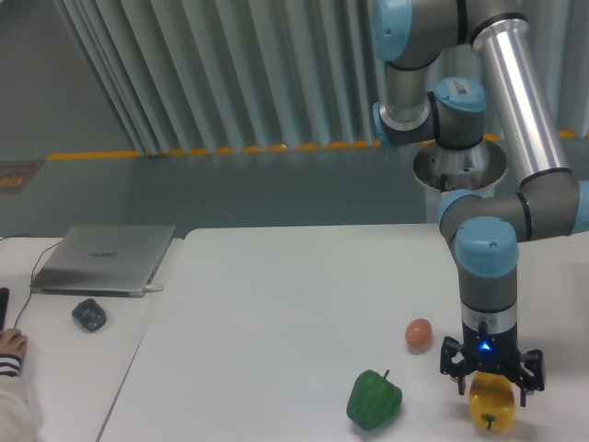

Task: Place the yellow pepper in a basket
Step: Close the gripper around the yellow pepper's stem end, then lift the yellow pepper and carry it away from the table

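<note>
The yellow pepper (491, 407) is glossy and blocky, with its dark stem facing the camera. It sits at the front right of the white table (276, 304). My gripper (493, 394) points straight down over it. One black finger stands on each side of the pepper's upper half, but neither touches it. The pepper is on the table top. No basket is in view.
A green bell pepper (374, 400) lies left of the yellow one. A small orange-pink egg-shaped thing (419, 333) lies just behind and left of the gripper. A closed laptop (106, 258), a dark mouse (89, 315) and a person's hand (11, 348) are at the far left.
</note>
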